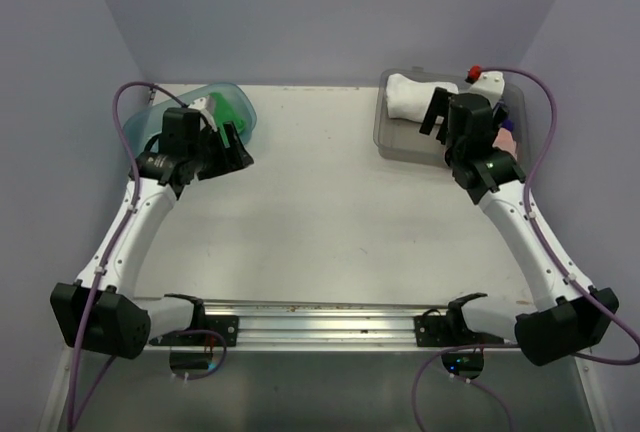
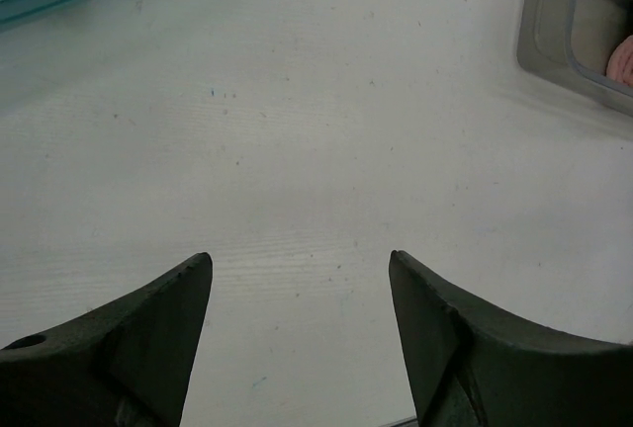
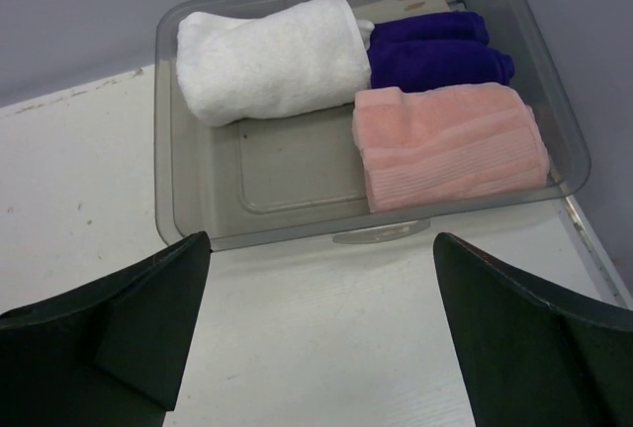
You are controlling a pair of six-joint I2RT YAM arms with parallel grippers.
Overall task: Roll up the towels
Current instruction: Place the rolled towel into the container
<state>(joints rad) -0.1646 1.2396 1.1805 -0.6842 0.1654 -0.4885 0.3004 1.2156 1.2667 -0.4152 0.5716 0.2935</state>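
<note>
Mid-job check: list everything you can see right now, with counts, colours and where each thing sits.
grey bin: one, clear grey, table's far right.
white towel: one, rolled, grey bin, back left.
purple towel: one, possibly two, grey bin, back right.
pink towel: one, folded, grey bin, front right.
teal bin: one, far left.
green towel: one, in teal bin.
red cable plug: one, on right arm's wrist.
table: one, white.
left claw: black, open, empty, near teal bin.
right claw: black, open, empty, at grey bin.
</note>
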